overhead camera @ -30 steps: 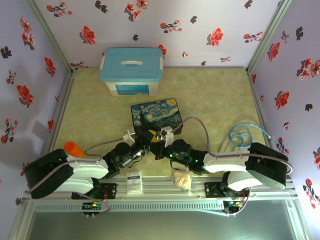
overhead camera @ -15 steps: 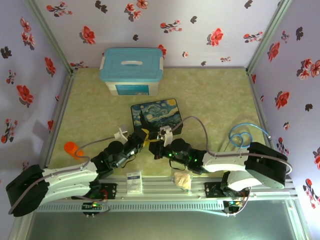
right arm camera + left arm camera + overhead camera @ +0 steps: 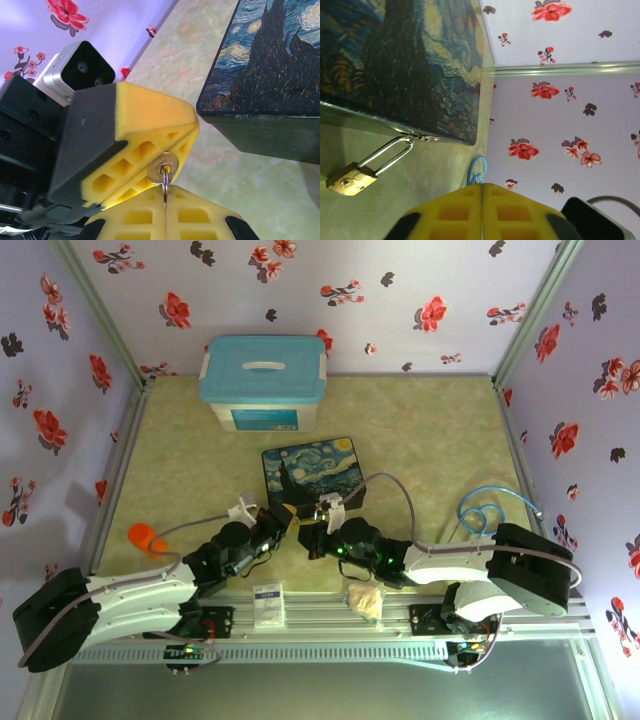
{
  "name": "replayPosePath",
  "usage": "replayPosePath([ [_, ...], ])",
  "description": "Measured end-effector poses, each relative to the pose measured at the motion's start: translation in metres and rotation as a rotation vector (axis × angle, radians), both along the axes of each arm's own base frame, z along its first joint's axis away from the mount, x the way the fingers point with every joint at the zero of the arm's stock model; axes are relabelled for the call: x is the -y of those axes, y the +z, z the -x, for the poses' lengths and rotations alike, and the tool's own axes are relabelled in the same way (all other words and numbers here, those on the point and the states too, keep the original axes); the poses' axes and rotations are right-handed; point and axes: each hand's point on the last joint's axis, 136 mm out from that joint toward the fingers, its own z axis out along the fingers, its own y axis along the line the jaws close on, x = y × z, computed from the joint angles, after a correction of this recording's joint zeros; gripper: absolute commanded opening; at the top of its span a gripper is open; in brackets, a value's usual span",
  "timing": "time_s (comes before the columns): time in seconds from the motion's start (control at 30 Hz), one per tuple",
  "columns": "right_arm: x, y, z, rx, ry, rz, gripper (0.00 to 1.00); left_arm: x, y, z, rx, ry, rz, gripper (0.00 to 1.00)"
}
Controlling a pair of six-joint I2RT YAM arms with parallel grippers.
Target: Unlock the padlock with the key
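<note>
No legible text; print on the white card (image 3: 268, 604) and the blue tub label (image 3: 265, 419) too small.

Mottled green tabletop (image 3: 430, 440). A painted box (image 3: 312, 468) lies on it just beyond the yellow fingers (image 3: 286, 511). A blue-lidded tub (image 3: 263, 382) stands farther beyond them, well apart. The padlock (image 3: 351, 179), hooked through the box's clasp (image 3: 417, 137), appears to rest on the tabletop, ahead and left of the left arm's fingers.

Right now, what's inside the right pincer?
The key: its round head pokes out at the seam of the shut right pincer. Its blade is covered by the yellow pads, so how deep it sits cannot be seen.
</note>
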Motion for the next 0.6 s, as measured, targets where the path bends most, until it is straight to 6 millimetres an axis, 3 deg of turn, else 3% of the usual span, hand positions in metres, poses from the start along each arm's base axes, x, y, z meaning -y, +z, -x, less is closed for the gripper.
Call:
replayPosePath([
  [0.1, 0.000, -0.003, 0.000, -0.003, 0.000, 0.007, 0.02, 0.000, -0.002, 0.000, 0.001, -0.001, -0.010, 0.00],
  [0.13, 0.000, -0.002, 0.000, -0.003, 0.000, 0.007, 0.09, 0.000, -0.002, 0.000, 0.002, -0.002, -0.012, 0.00],
  [0.27, 0.008, -0.004, -0.002, -0.003, -0.020, 0.025, 0.63, -0.003, -0.003, 0.001, 0.021, -0.008, -0.054, 0.00],
  [0.33, 0.021, 0.002, -0.005, 0.003, -0.042, 0.017, 0.80, -0.005, 0.002, 0.000, 0.050, -0.016, -0.094, 0.00],
  [0.4, 0.042, 0.015, -0.016, 0.006, -0.080, -0.024, 0.86, -0.004, 0.015, -0.002, 0.105, -0.028, -0.148, 0.00],
  [0.5, 0.066, 0.035, -0.036, 0.003, -0.110, -0.093, 0.86, 0.001, 0.048, -0.005, 0.224, -0.057, -0.203, 0.00],
  [0.6, 0.071, 0.053, -0.037, 0.012, -0.051, -0.152, 0.84, 0.011, 0.076, -0.003, 0.347, -0.118, -0.258, 0.00],
])
